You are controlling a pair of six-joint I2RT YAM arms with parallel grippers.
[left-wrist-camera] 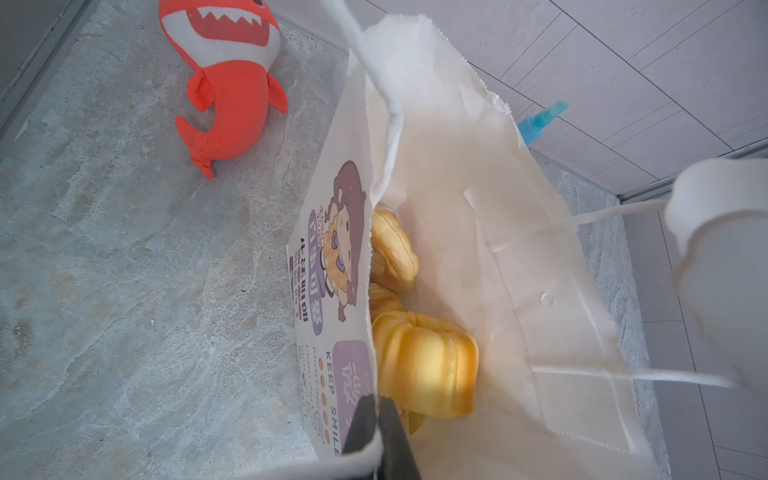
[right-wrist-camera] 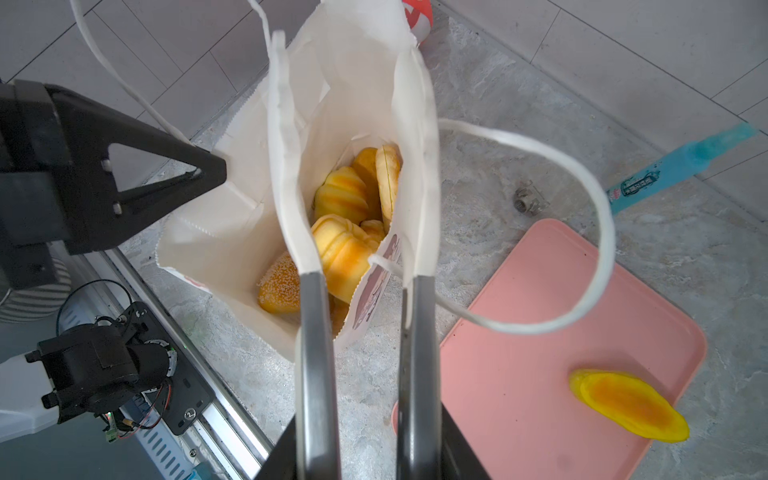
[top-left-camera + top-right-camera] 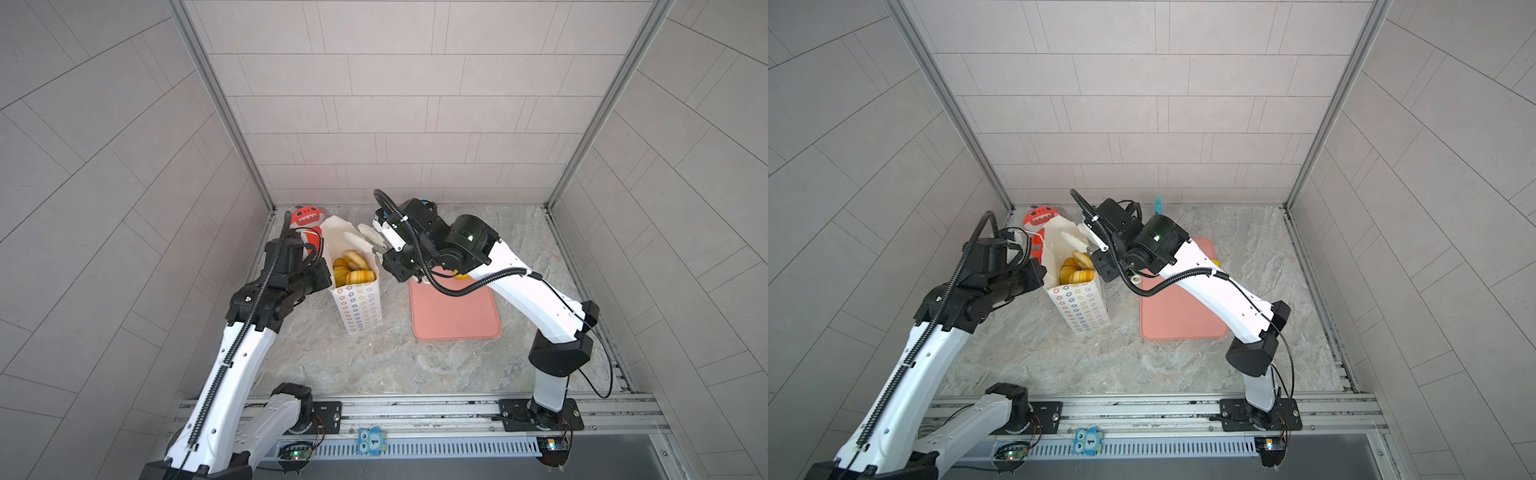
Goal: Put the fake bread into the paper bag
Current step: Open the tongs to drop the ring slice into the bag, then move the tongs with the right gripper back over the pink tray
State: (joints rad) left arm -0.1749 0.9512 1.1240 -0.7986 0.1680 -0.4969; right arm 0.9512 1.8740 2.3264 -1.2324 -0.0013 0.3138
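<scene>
Reaching over the paper bag point(image 3: 359, 307), right jaws apart; left jaws clamp its rim.

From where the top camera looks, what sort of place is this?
Probably a robot test cell: the left arm and right arm are bolted to an aluminium rail, plain panel walls box in a stone-pattern tabletop, and the goods are props: toy bread in a paper bag, a plush shark.

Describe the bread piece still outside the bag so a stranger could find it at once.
Find the flat pink tray, right of the tall white paper bag in both top views. At the tray's far right edge lies a long loaf. It is the only bread outside the bag: flat, yellow with an orange middle.
</scene>
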